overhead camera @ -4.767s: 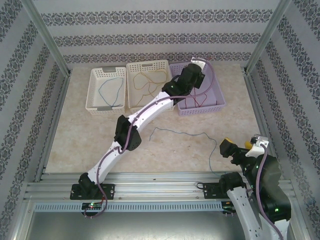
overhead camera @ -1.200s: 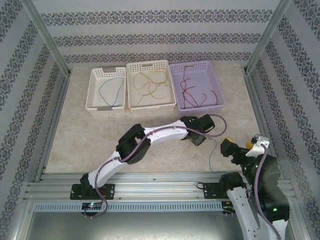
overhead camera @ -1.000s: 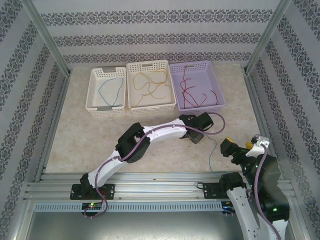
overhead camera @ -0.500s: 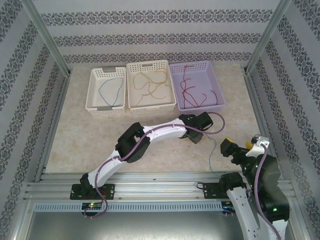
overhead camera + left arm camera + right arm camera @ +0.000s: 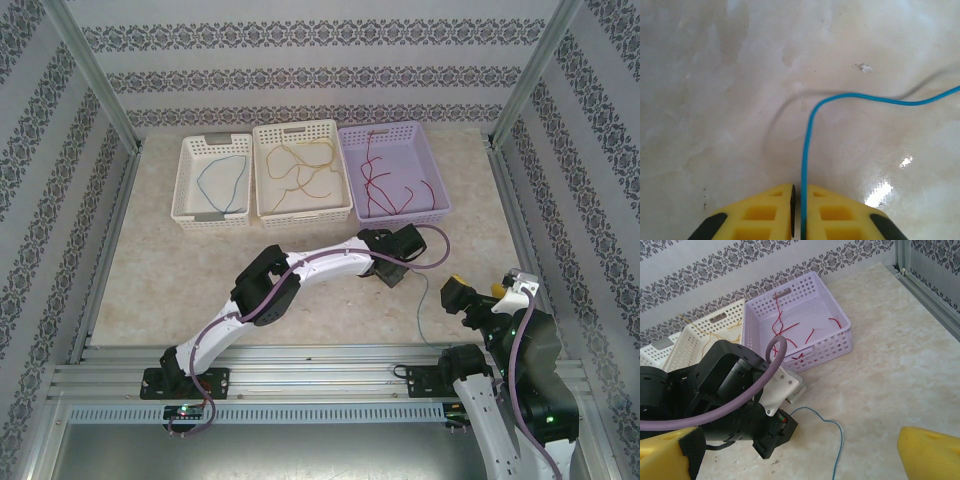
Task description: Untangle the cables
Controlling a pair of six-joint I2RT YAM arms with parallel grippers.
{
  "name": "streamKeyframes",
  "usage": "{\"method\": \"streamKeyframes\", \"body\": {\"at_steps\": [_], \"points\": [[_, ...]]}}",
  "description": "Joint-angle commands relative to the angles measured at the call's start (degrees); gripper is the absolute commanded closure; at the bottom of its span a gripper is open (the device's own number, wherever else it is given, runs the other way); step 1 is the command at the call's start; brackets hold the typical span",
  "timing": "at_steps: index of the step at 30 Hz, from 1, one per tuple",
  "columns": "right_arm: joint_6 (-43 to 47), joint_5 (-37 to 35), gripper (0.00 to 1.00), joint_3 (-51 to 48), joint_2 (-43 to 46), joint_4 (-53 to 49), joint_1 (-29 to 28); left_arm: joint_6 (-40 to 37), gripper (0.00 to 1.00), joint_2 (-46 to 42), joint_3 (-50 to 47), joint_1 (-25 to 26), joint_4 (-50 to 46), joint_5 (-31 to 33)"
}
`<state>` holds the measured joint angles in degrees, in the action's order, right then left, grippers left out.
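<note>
A loose blue cable (image 5: 421, 325) lies on the table in front of the right arm. In the left wrist view its middle (image 5: 810, 125) runs straight up out of my left gripper (image 5: 800, 189), whose yellow fingers are shut on it just above the tabletop. From the top, the left gripper (image 5: 388, 273) points down at mid-table. My right gripper (image 5: 474, 292) hovers open near the right front, and the blue cable (image 5: 840, 440) curves on the table between its spread fingers. Red cables (image 5: 385, 180), yellow cables (image 5: 300, 165) and another blue cable (image 5: 222, 180) lie in the baskets.
Three baskets stand in a row at the back: white (image 5: 210, 221), cream (image 5: 305, 214), lilac (image 5: 405, 221). The left arm's wrist and its lilac hose (image 5: 730, 390) stand close before the right gripper. Metal frame rails edge the table.
Since 4.8 s ago the left arm has come back from the lilac basket, leaving red cables there, and has come down on the blue cable's middle. Nothing visibly moved in the last second.
</note>
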<state>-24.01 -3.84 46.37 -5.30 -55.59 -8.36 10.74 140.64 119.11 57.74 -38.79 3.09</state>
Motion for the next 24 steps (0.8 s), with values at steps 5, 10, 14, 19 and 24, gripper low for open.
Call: {"method": "streamKeyframes", "body": {"at_steps": [5,10,14,19,24], "points": [[-0.3,-0.8,0.02,-0.3,0.4,-0.2,0.3,0.5,1.0,-5.3,-2.8,-0.5,0.2,1.4],[-0.3,-1.0,0.02,-0.3,0.4,-0.2,0.4,1.4,1.0,-10.5,-7.1,-0.6,2.6,1.9],[-0.3,-1.0,0.02,-0.3,0.3,-0.2,0.4,2.7,1.0,-14.7,-11.4,-0.4,5.1,1.5],[-0.3,-0.9,0.02,-0.3,0.2,-0.2,0.7,3.9,1.0,-18.7,-14.9,-0.3,6.0,0.9],[-0.3,-0.9,0.02,-0.4,0.1,-0.2,0.9,4.5,1.0,-22.8,-17.8,-0.3,6.6,0.9]]}}
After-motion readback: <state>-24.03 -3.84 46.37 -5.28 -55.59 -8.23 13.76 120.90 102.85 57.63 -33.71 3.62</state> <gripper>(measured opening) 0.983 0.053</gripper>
